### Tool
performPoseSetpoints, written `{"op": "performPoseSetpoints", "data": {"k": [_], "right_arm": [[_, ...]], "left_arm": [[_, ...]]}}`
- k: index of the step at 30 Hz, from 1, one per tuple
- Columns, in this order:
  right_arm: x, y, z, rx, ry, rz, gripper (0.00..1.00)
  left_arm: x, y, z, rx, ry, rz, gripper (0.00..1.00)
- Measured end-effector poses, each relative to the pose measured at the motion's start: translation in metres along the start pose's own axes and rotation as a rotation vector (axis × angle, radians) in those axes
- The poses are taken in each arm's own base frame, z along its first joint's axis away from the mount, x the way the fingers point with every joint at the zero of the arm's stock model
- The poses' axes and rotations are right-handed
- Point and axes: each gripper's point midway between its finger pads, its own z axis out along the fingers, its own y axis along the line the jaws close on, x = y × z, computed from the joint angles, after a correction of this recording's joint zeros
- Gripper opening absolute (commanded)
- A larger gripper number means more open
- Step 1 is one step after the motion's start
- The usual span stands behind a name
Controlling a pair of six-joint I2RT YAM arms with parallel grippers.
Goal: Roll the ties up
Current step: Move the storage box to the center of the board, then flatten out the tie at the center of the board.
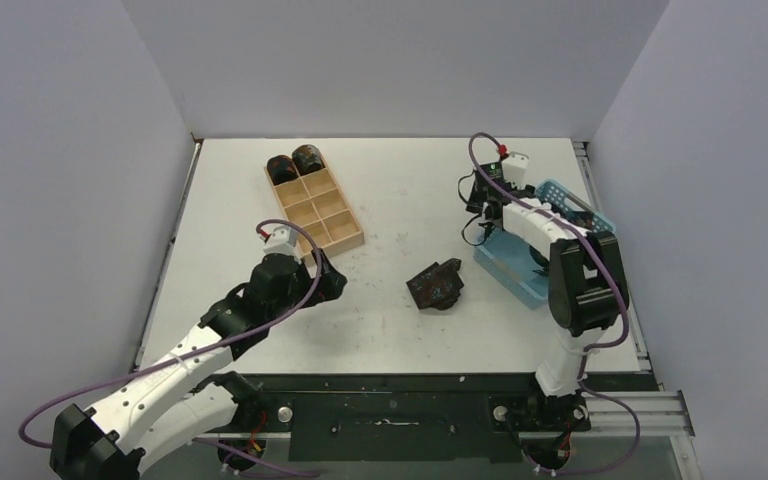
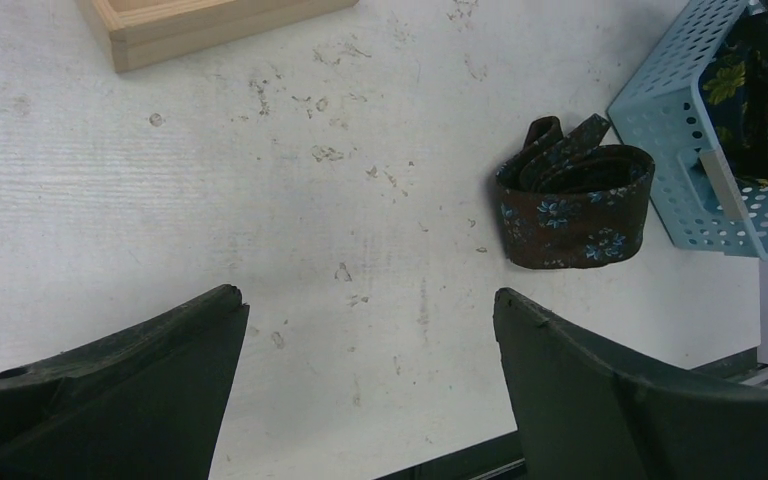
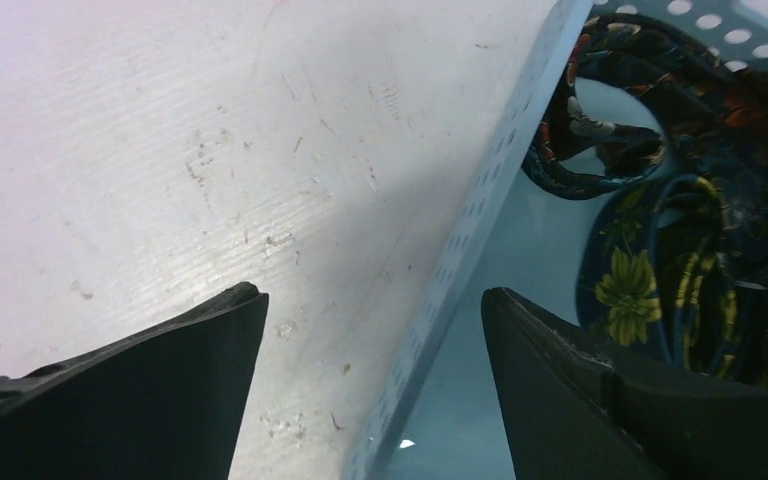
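Observation:
A loosely coiled dark brown tie (image 1: 436, 285) with small blue flowers lies on the table; the left wrist view shows this tie (image 2: 572, 205) ahead and to the right. My left gripper (image 1: 333, 283) (image 2: 370, 305) hovers open over bare table, left of it, holding nothing. Two rolled ties (image 1: 295, 163) fill the far compartments of the wooden tray (image 1: 338, 232). More ties (image 3: 680, 200), dark with yellow and red patterns, lie tangled in the blue basket (image 3: 480, 220). My right gripper (image 1: 482, 215) (image 3: 373, 300) is open and empty, its jaws straddling the basket's left wall.
The light blue basket (image 1: 520, 275) (image 2: 675, 150) stands at the right, just beyond the coiled tie. A corner of the wooden tray (image 2: 210, 25) shows at the top of the left wrist view. The table's black front edge (image 1: 390, 385) runs along the arm bases.

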Motion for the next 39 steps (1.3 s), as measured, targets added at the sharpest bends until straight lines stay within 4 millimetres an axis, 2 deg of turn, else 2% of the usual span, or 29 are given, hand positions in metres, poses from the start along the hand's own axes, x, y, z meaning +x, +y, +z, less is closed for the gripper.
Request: {"op": "performPoseSetpoints", "data": {"k": [4, 7, 8, 11, 13, 15, 17, 19, 23, 25, 31, 34, 37, 39], "right_arm": [[-0.01, -0.003, -0.035, -0.04, -0.047, 0.021, 0.86], [-0.014, -0.011, -0.081, -0.107, -0.102, 0.058, 0.85], [-0.015, -0.014, -0.097, -0.137, -0.124, 0.076, 0.85], [-0.017, -0.025, -0.144, -0.244, -0.189, 0.148, 0.85], [-0.012, -0.036, -0.163, -0.287, -0.212, 0.197, 0.85], [0.002, -0.046, -0.175, -0.334, -0.22, 0.239, 0.86], [0.022, -0.055, -0.18, -0.361, -0.201, 0.258, 0.85], [0.041, -0.059, -0.182, -0.384, -0.169, 0.262, 0.85], [0.06, -0.055, -0.183, -0.427, -0.114, 0.257, 0.85], [0.069, -0.053, -0.183, -0.448, -0.091, 0.251, 0.85], [0.081, -0.048, -0.186, -0.495, -0.055, 0.242, 0.85], [0.081, -0.048, -0.188, -0.504, -0.056, 0.242, 0.85], [0.079, -0.049, -0.191, -0.508, -0.064, 0.245, 0.85], [0.082, -0.055, -0.19, -0.485, -0.06, 0.239, 0.85]], "left_arm": [[-0.007, -0.006, -0.006, 0.035, -0.03, 0.01, 0.96], [-0.004, -0.018, -0.005, 0.08, -0.027, 0.05, 0.96], [0.002, -0.025, -0.004, 0.099, -0.009, 0.096, 0.96], [0.031, -0.062, -0.001, 0.184, 0.068, 0.294, 0.96], [0.045, -0.091, 0.003, 0.25, 0.1, 0.449, 0.96], [0.055, -0.118, 0.013, 0.316, 0.107, 0.593, 0.96], [0.063, -0.132, 0.027, 0.353, 0.103, 0.721, 0.96], [0.076, -0.135, 0.045, 0.381, 0.115, 0.86, 0.96], [0.101, -0.132, 0.071, 0.443, 0.165, 1.066, 0.96], [0.108, -0.138, 0.081, 0.476, 0.18, 1.137, 0.96], [0.101, -0.188, 0.109, 0.57, 0.123, 1.239, 0.96], [0.099, -0.204, 0.122, 0.58, 0.094, 1.257, 1.0], [0.106, -0.203, 0.135, 0.573, 0.1, 1.267, 0.9], [0.11, -0.201, 0.139, 0.572, 0.106, 1.264, 0.77]]}}
